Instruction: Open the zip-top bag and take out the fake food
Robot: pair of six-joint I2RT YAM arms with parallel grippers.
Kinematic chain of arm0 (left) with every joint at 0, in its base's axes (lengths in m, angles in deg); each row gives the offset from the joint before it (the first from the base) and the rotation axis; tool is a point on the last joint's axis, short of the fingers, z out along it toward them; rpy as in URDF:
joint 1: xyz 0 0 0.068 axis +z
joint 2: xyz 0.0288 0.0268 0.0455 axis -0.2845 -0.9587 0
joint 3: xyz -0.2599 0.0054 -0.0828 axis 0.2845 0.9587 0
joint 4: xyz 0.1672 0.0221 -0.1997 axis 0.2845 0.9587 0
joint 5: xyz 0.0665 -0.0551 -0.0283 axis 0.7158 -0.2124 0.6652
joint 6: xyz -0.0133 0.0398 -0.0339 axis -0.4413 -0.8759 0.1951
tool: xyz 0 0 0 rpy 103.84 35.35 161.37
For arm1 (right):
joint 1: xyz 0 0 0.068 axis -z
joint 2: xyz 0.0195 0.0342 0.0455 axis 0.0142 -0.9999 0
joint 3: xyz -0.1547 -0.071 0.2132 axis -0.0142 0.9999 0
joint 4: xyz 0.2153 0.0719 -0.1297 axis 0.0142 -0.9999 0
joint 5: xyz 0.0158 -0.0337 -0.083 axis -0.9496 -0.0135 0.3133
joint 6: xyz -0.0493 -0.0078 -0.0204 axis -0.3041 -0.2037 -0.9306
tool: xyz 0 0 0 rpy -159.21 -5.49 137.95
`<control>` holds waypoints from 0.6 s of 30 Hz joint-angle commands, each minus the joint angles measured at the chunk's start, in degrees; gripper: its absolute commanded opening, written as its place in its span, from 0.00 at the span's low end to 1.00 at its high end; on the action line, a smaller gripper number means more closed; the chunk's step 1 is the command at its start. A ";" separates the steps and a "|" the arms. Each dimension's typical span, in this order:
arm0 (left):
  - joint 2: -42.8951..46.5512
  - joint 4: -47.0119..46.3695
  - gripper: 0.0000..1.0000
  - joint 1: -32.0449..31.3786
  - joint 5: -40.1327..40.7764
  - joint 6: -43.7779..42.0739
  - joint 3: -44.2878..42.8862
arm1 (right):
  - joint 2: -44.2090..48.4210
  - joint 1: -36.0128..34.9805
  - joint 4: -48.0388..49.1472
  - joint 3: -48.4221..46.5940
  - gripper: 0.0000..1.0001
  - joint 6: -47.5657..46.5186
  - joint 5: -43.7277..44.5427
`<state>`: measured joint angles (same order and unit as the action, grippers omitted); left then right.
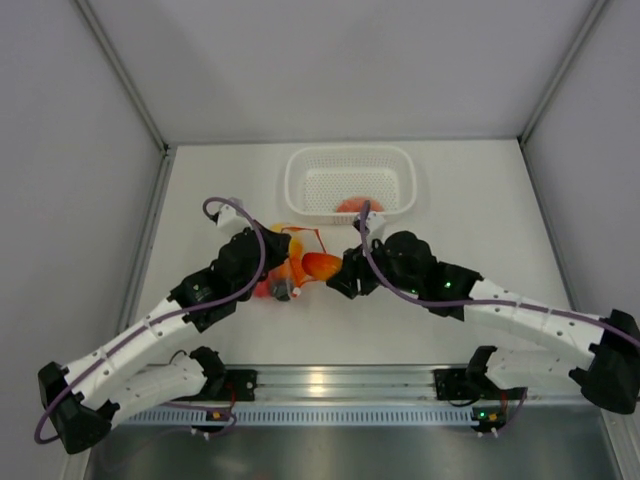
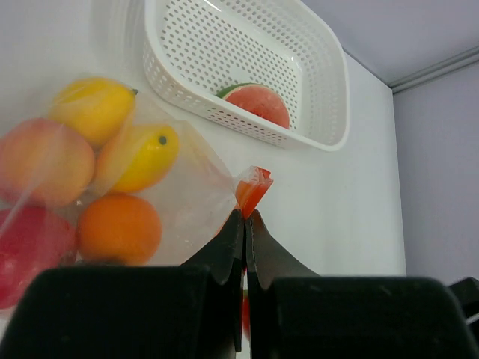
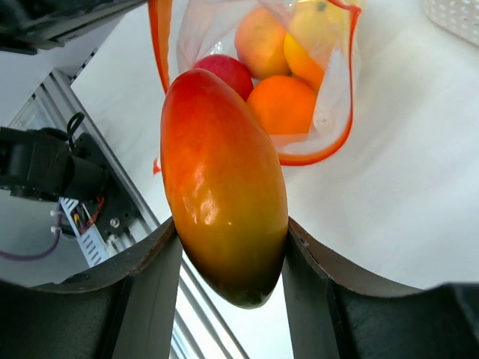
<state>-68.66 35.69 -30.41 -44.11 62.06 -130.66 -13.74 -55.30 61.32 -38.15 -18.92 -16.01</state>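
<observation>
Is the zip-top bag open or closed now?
Open: on the zip-top bag, the orange-red zip strip spreads in a wide loop, with fake food inside.

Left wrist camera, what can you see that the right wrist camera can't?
Only the left wrist view shows the watermelon slice lying in the white basket, and the left gripper pinched shut on a red corner of the zip-top bag. Only the right wrist view shows the right gripper squeezing a big red-and-yellow mango in front of the bag's open mouth. Both show the clear bag with fruit inside, including the orange.
</observation>
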 commanded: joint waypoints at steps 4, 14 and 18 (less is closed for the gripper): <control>1.52 -0.73 0.00 0.09 1.43 -1.10 -1.82 | 10.37 2.40 -14.99 -2.36 0.18 -5.01 10.03; 3.02 -0.20 0.00 0.09 -0.50 0.13 -1.73 | -11.48 23.24 -15.52 -22.21 0.20 -11.08 15.50; 2.23 -0.20 0.00 0.09 -2.26 0.48 -2.52 | -28.77 28.33 -21.94 -38.36 0.22 -11.61 15.86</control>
<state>-66.43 36.47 -30.41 -45.11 61.99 -130.66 -34.16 -29.99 43.36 -66.09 -28.36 -2.28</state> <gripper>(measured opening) 0.022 0.503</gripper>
